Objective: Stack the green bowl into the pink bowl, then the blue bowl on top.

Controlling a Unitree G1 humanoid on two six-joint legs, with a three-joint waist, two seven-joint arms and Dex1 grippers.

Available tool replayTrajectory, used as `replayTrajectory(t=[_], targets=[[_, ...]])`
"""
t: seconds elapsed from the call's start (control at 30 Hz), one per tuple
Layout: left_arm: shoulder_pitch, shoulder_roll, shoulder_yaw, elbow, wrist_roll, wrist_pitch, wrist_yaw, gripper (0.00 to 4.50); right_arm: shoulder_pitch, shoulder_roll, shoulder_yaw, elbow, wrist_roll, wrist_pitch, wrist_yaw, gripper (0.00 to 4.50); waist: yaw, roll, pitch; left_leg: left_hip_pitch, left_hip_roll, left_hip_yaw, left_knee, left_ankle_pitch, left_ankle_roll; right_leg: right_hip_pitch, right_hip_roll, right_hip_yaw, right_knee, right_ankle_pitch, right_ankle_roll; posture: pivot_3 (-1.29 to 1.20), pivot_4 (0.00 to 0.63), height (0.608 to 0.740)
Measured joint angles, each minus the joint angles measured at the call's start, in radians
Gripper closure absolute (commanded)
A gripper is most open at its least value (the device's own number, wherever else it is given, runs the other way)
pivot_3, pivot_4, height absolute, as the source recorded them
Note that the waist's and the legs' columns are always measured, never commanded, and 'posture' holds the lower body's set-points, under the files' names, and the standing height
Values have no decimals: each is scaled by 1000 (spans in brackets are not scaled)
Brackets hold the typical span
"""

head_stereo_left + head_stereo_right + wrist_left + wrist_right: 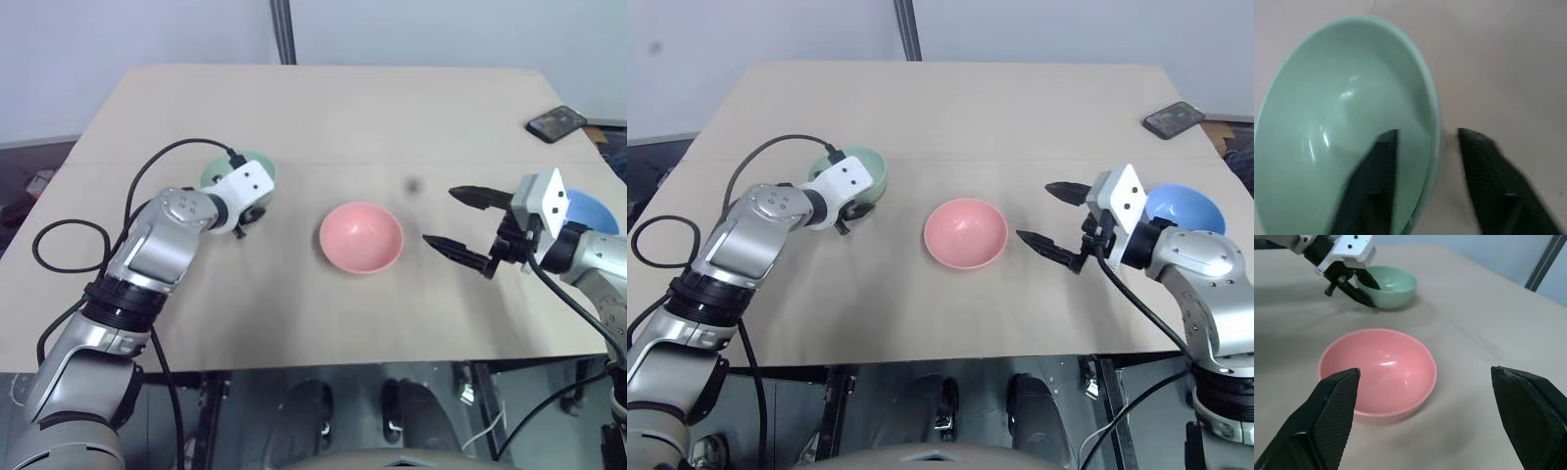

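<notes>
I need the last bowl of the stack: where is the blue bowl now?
In the head views the blue bowl sits on the table's right side, just behind the open right gripper, right of the pink bowl.

Your left gripper (1427, 147) straddles the pale mint-green plastic bowl's (1337, 117) rim, fingers narrowly parted; your right gripper (1050, 213) hangs level, fingers spread wide, holding nothing.
</notes>
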Motion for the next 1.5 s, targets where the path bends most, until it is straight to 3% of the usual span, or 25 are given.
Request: replayTrajectory(t=[0.37, 0.5, 0.6, 0.7, 0.73, 0.8, 1.03, 1.3, 1.4, 1.5], targets=[[9, -32, 103, -240, -204, -222, -256, 3473, 81, -40, -56, -16, 53, -17, -61, 0, 1, 0, 0, 0, 0, 0, 0, 0, 0, 0, -1, 0, 0, 0, 0, 0, 150, 739], [-46, -41, 97, -230, -198, -235, -292, 3473, 105, -53, -81, -27, 58, -22, -91, 0, 0, 0, 0, 1, 0, 0, 1, 0, 0, 1, 1, 1, 0, 0, 0, 0, 150, 739], [-71, -38, 80, -188, -162, -238, -293, 2700, 124, -54, -85, -31, 58, -25, -107, 0, -1, 0, 0, 2, 0, 1, 1, 0, 0, 1, 1, 2, 0, 0, 0, 0, 150, 739], [-75, -36, 70, -132, -106, -194, -262, 1280, 143, -54, -85, -46, 58, -32, -125, 0, -1, 0, 0, 1, 0, 1, 1, 0, 0, 1, 1, 2, 0, 0, 0, 0, 150, 739], [-75, -22, 58, -137, -72, -134, -243, 583, 147, -55, -85, -48, 58, -41, -127, 0, -1, 0, 0, 1, 0, 1, 1, 0, 0, 1, 1, 2, 0, 0, 0, 0, 150, 739], [-74, 1, 51, -153, -32, -51, -227, 94, 152, -59, -86, -48, 58, -46, -129, 0, -1, 0, 0, 1, 0, 1, 1, 0, 0, 1, 2, 2, 0, -1, 1, 0, 150, 739], [11, 78, -15, -280, 61, 105, -223, 94, 129, -76, -70, -23, 57, -73, -122, 0, 0, 0, 0, 1, 0, 1, 1, 0, 0, 1, 1, 3, 0, -1, 2, 0, 150, 739], [30, 58, -90, -281, 140, 157, -187, 94, 112, -79, -61, -16, 84, -117, -78, 0, 1, 0, 0, 1, 0, 1, 1, 0, 0, 1, 1, 3, 0, -1, 2, 0, 150, 739], [31, 53, -97, -259, 156, 142, -181, 934, 118, -85, -61, -18, 103, -117, -67, 0, 0, 0, 0, 1, 0, 1, 1, 0, 0, 1, 1, 3, 0, -1, 2, 0, 150, 739], [31, 42, -97, -227, 173, 118, -177, 2349, 133, -94, -61, -24, 120, -121, -49, 0, 1, 0, 0, 1, 0, 1, 1, 0, 0, 1, 1, 3, 0, -1, 2, 0, 150, 739]])
